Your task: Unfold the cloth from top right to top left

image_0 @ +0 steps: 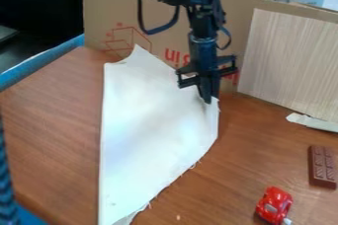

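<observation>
The black gripper (209,98) hangs down at the upper middle of the view, its fingers closed together on the right edge of the white cloth (155,132), near the cloth's upper right. Spread on the table, the cloth has a straight left edge and a slanting, frayed lower right edge. A pointed part of it stands up at the top, left of the gripper, against the cardboard. At the bottom, a small flap is turned at the cloth's tip.
A red toy car (274,205) and a brown chocolate bar (322,167) lie at the lower right of the wooden table (49,135). Cardboard (237,16) and a pale wood panel (290,58) stand along the back. A white object (314,122) lies at the right edge.
</observation>
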Tool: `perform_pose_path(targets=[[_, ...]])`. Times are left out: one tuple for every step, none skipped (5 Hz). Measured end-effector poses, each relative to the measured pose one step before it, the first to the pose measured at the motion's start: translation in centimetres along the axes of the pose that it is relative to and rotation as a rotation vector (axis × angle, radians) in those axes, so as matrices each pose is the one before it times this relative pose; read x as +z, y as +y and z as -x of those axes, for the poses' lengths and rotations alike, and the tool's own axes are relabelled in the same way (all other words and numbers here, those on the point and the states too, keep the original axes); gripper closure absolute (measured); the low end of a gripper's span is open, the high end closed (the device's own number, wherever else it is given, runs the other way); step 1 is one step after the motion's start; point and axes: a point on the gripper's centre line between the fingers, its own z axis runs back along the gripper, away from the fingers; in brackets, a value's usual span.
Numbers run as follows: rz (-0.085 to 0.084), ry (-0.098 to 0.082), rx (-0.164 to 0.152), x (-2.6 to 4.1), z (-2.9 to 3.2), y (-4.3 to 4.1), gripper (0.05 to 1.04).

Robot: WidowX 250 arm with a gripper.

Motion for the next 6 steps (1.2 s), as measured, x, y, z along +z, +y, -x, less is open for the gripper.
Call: perform_pose_path(targets=[[0.0275, 0.0387, -0.0342, 0.623, -1.286, 2.354, 1.033], [0.0613, 0.0409, -0.0204, 1.863, -1.259, 2.606, 1.033], [0.045, 0.012, 0.0054, 1.771, -2.186, 3.505, 1.033], [0.0273, 0.005, -0.0207, 1.042, -1.447, 2.964, 1.033], [0.0081, -0.0286, -0.0024, 1.309, -1.658, 3.649, 1.033], [-0.0105, -0.0292, -0.0045, 0.689, -1.054, 3.827, 1.033]])
